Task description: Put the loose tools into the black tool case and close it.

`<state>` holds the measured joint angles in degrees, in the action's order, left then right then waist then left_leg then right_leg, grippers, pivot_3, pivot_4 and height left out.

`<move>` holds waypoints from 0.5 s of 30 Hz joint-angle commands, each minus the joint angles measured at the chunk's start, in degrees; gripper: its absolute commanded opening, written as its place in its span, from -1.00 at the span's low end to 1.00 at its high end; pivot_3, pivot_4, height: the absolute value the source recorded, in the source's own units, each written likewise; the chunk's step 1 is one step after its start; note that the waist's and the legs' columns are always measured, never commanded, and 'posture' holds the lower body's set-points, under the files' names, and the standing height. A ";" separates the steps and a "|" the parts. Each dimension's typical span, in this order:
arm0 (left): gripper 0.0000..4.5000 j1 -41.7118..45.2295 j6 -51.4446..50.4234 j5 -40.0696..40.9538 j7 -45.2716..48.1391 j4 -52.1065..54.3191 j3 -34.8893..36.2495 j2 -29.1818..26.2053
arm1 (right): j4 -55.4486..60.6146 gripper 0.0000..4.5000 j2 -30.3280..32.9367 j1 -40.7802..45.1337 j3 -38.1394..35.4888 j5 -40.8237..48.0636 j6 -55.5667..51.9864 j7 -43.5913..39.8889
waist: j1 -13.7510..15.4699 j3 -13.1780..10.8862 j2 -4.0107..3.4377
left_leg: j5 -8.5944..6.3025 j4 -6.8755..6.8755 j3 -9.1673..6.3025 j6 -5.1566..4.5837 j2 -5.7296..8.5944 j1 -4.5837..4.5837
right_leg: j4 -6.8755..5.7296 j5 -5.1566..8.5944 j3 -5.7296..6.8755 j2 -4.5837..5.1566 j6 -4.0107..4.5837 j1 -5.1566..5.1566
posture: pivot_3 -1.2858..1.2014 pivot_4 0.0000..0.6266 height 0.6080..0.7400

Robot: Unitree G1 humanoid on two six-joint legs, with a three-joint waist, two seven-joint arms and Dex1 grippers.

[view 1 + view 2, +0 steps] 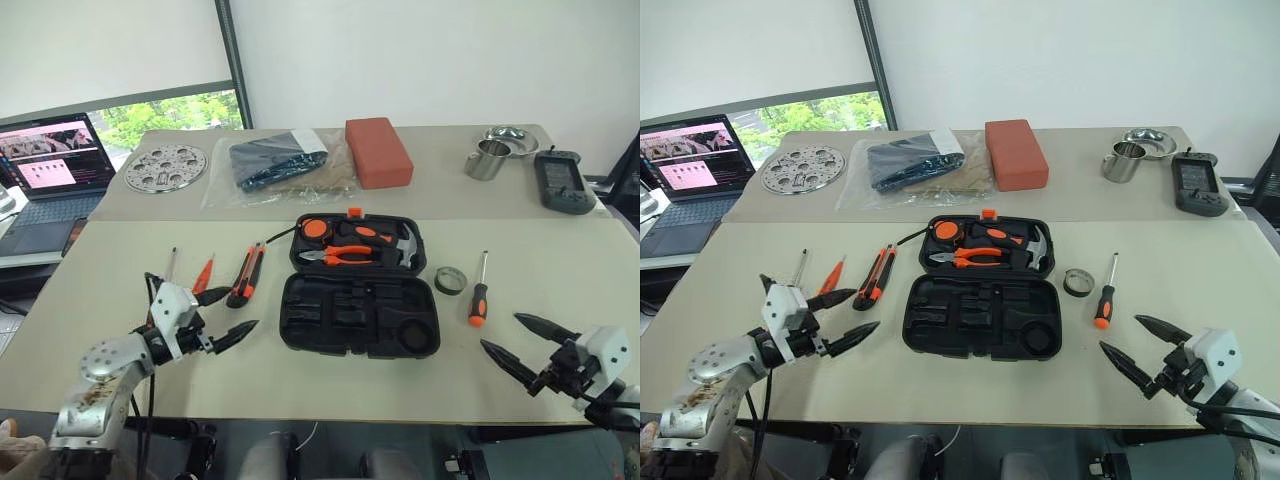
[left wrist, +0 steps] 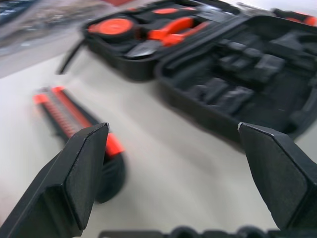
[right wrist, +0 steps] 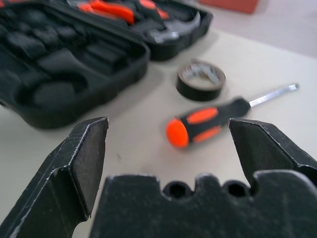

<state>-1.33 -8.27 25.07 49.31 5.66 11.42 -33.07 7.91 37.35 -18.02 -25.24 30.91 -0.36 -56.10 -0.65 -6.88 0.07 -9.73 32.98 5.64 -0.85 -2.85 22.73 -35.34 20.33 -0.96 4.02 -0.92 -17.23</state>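
The black tool case lies open in the middle of the table, pliers and a hammer in its far half, its near half showing bare moulded slots. To its left lie a utility knife, a slim orange screwdriver and a screwdriver partly hidden by my left arm. On its right lie a black tape roll and an orange-and-black screwdriver. My left gripper is open above the table just near of the knife. My right gripper is open, just near of the right screwdriver.
On the far table lie a red-orange block, a dark bundle in a clear bag, a round perforated metal plate, a metal cup, a metal bowl and a black handheld device. A laptop stands at far left.
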 commanded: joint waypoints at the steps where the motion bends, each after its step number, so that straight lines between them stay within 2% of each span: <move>1: 1.00 2.68 -3.02 -0.77 -13.09 -0.28 6.42 2.75 | 11.20 0.98 2.85 2.38 0.61 7.78 -5.64 -1.81 | -0.08 -0.02 0.05 | 0.00 0.04 -0.02 0.00 0.00 0.01 | -0.05 0.00 0.00 0.00 0.00 0.00 | 0.03 -0.52 1.00; 5: 1.00 1.66 -8.12 -0.15 -23.76 1.45 11.20 6.25 | 16.75 0.98 4.55 7.06 4.30 9.93 -9.34 -2.03 | -0.26 -0.07 0.25 | 0.00 0.09 -0.07 0.00 -0.03 -0.08 | -0.20 0.00 -0.05 -0.03 -0.01 0.00 | 0.03 -0.52 1.00; 10: 1.00 0.20 -10.97 -5.45 -34.33 0.75 14.33 7.10 | 18.85 0.98 5.15 15.39 9.08 10.84 -13.10 -1.41 | 0.01 -0.16 0.39 | 0.02 0.14 -0.09 0.02 -0.01 -0.07 | -0.30 0.00 -0.04 -0.04 -0.01 -0.04 | 0.03 -0.52 1.00; 15: 1.00 -1.74 -17.21 -6.15 -34.47 1.13 12.50 6.02 | 19.29 0.98 5.91 20.46 11.90 9.86 -15.45 -1.74 | 0.36 -0.10 0.36 | 0.03 0.14 -0.10 0.05 0.00 -0.09 | -0.34 0.00 -0.01 0.01 -0.01 -0.03 | 0.03 -0.52 1.00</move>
<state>-2.71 -23.58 19.10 14.27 5.49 24.35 -26.11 25.39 42.47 1.75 -13.22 39.73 -15.30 -57.47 -0.29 -6.98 0.43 -9.71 33.10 5.55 -0.80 -2.84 22.64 -35.68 20.34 -0.97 4.03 -0.92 -17.28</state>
